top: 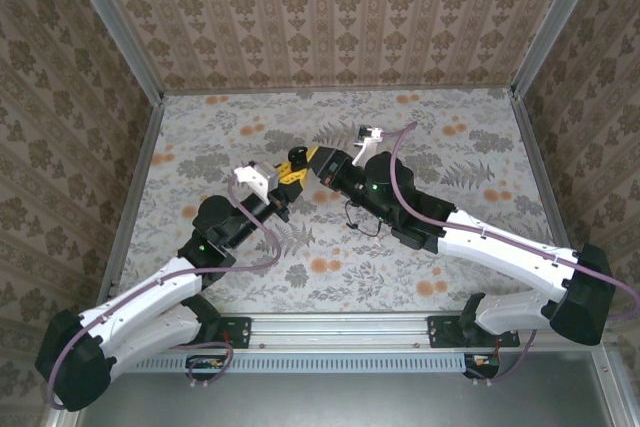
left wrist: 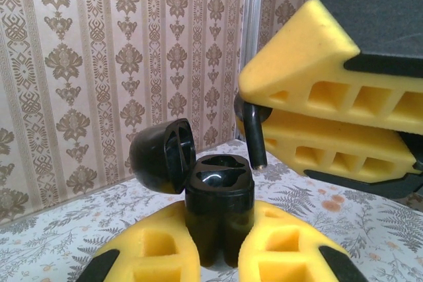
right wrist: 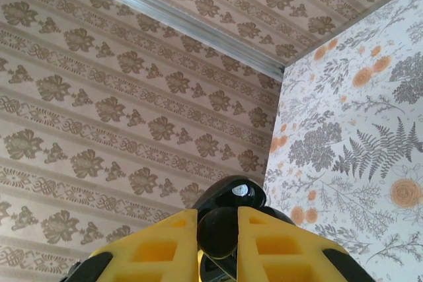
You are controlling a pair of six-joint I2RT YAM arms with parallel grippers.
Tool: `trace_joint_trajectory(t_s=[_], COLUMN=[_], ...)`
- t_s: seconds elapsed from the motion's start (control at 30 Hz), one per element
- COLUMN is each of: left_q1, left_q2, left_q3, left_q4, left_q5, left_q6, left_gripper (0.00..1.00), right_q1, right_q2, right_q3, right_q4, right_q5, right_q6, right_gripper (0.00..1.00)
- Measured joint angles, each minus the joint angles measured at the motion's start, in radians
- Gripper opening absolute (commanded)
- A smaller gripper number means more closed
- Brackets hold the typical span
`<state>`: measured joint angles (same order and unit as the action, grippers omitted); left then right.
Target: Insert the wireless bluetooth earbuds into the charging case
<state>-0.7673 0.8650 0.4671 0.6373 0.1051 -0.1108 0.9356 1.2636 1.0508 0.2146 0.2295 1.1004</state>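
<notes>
Overhead, both arms are pointing tip to tip mid-frame over the floral table (top: 450, 147); closer, the left gripper (left wrist: 219, 229) is clamping a glossy black charging case (left wrist: 219, 186), lid hinged open; the right gripper (right wrist: 218, 219) is pinching a smooth black earbud (right wrist: 232, 197) just upper right of the case, between ribbed yellow fingers (right wrist: 152, 249).

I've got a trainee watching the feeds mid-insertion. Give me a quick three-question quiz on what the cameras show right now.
1. True or false: the lid of the charging case is shut.
2. Which jaws hold the charging case? A) the left jaws B) the right jaws C) neither
3. Fill in: the right jaws are closed on a black ____, just above and to the right of the case in the left wrist view.

Key
1. False: the lid is hinged open and both sockets show.
2. A
3. earbud
</notes>
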Motion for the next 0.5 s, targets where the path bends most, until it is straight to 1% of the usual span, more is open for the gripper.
trace_joint_trajectory(t_s=[0.2,0.5], left_q1=[-0.004,-0.008], left_q2=[0.006,0.019], left_q3=[0.0,0.0], left_q4=[0.003,0.0], left_q5=[-0.002,-0.006], left_q6=[0.001,0.007], left_gripper=[0.0,0.0], right_q1=[0.005,0.005], right_q2=[0.002,0.026], right_q3=[0.0,0.0], right_q4=[0.012,0.016], right_q5=[0.027,0.03], right_q6=[0.004,0.005], right_gripper=[0.17,0.17])
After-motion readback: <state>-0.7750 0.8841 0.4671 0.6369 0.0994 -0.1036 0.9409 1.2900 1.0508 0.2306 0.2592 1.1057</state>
